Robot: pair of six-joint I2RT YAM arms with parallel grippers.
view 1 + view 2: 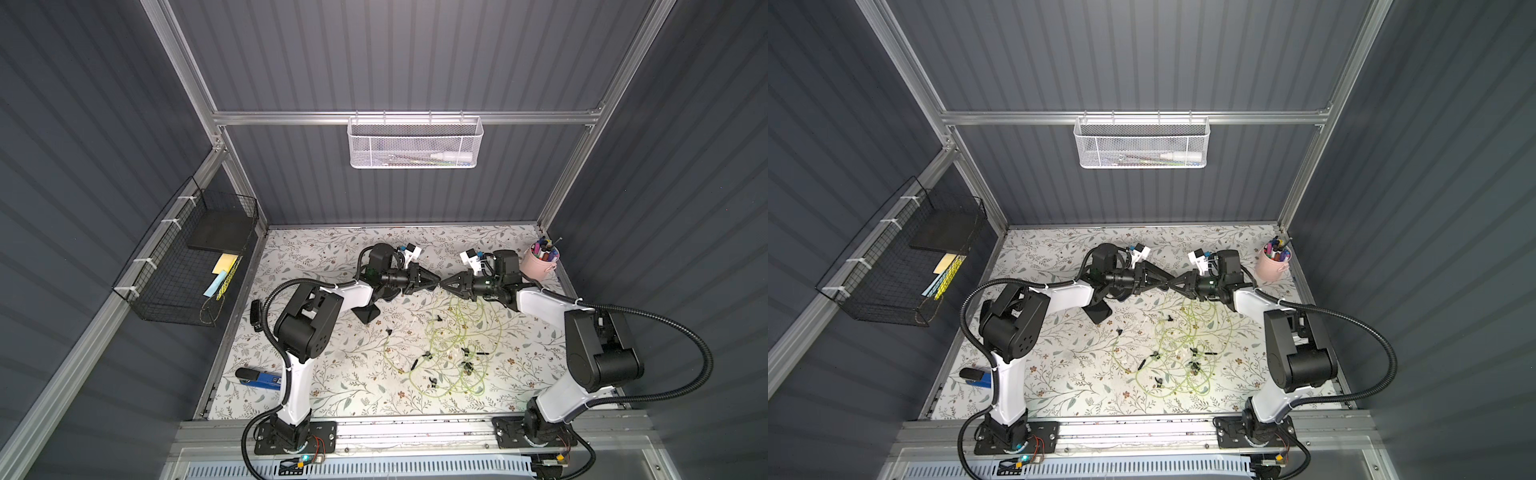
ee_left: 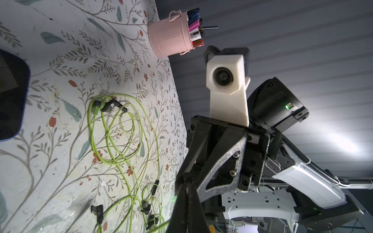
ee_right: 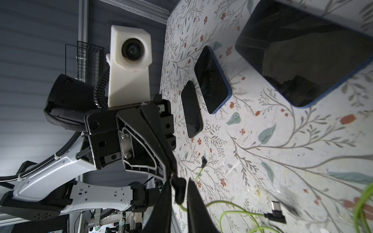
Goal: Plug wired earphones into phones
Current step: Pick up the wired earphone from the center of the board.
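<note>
Both arms reach in, tips meeting over the far-centre of the table (image 1: 332,386).

left gripper (image 1: 435,285): jaws fully closed, pinching a small black end piece (image 3: 179,190) of the wired earphones (image 1: 455,353). Green cable runs off it down to the table. Plug or earbud, can't say from the right wrist view.

right gripper (image 1: 445,286): fingers (image 3: 194,203) sit either side of that same piece with a narrow gap. Can't tell if they actually clamp it.

The other earphone cables lie in a loose tangle of loops on the table, right of centre, on the near side of the gripper tips, with black plugs and buds scattered through them. One L-shaped plug (image 3: 276,212) lies free on the table.

phones (image 3: 212,80): three, flat on the table, screens up, in a row on the left half. In both top views the left arm covers most of them.

Pink bucket (image 1: 539,268) of markers stands in the far right corner.
</note>
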